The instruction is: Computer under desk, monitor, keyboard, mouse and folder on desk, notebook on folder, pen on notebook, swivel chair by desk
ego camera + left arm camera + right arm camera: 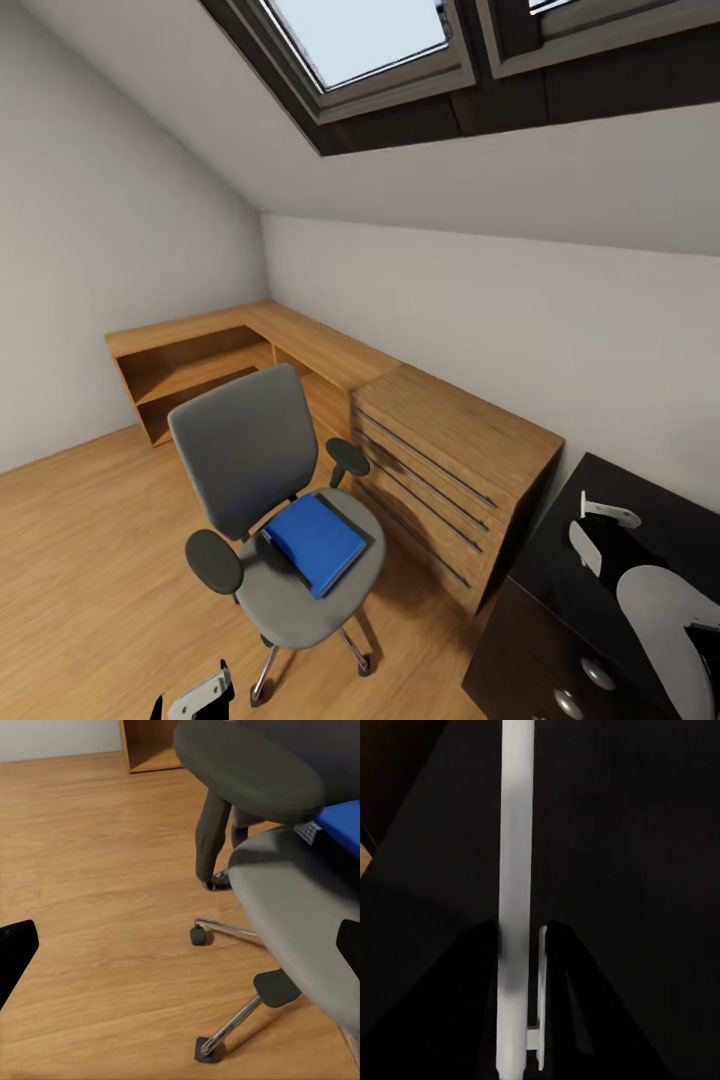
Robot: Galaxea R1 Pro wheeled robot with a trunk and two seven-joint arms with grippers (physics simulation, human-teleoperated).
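Fingers of our right gripper [521, 945] pinch a thin white pen [516, 832] over the glossy black desk [640, 500]. Left gripper [195, 695] hangs low at seven o'clock, spread open. Bright blue folder [318, 542] lies on the grey swivel chair [250, 445].

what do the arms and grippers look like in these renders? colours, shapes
Little of them is visible. The left gripper has a light grey bracket-like body with black fingers, flat and tapered. The right arm is a smooth, rounded, pale grey shell; the right gripper has light grey plate-like parts. No cables or markings can be made out.
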